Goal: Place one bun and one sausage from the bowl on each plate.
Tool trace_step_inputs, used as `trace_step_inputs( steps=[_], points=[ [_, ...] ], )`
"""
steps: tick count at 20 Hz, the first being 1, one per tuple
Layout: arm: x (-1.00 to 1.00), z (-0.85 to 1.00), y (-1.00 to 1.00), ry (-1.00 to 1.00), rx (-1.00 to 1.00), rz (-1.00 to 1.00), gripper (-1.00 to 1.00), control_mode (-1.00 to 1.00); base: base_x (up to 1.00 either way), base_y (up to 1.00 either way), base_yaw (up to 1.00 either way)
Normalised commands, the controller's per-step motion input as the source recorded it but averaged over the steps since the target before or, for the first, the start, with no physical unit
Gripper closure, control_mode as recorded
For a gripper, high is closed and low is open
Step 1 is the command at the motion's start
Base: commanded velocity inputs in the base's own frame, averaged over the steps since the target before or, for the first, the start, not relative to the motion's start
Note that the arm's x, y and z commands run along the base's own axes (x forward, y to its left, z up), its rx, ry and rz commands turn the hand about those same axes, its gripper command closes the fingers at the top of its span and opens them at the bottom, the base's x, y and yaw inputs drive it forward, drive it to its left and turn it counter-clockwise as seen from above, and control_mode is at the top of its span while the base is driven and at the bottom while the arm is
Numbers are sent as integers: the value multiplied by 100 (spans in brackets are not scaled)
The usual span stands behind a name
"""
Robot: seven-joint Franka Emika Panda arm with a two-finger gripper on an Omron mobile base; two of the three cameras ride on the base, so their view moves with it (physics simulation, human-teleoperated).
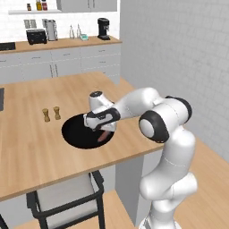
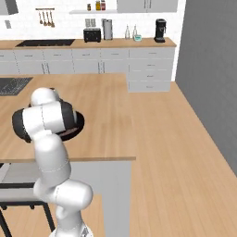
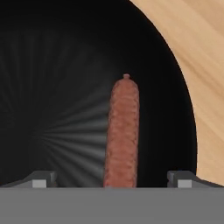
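A reddish-brown sausage (image 3: 122,131) lies in the matte-black bowl (image 3: 57,87), lengthwise between my two fingertips (image 3: 41,179), which stand wide apart on either side of its near end. My gripper (image 3: 111,181) is open and hovers low over the bowl, touching nothing that I can see. In the left base view the gripper (image 1: 102,129) hangs over the right part of the bowl (image 1: 74,134), with the sausage (image 1: 104,136) just below it. In the right base view the arm hides most of the bowl (image 2: 79,125). No bun and no plates are in view.
Two small wooden shakers (image 1: 51,114) stand on the wooden island counter (image 1: 36,147) to the left of the bowl in the left base view. A dark chair (image 1: 67,197) sits under the counter's near edge. The back counter carries a toaster (image 1: 36,36) and a coffee machine (image 1: 103,28).
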Motion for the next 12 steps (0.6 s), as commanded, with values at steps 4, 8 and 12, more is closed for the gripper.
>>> trace_step_inputs(
  steps=[4,8,12],
  points=[
    [19,-40,23,3,-6,0,-100,-100,0,0,0],
    [1,-65,15,0,-3,0,-100,-100,0,0,0],
    [-6,-48,2,0,0,0,-100,-100,0,0,0]
  ],
)
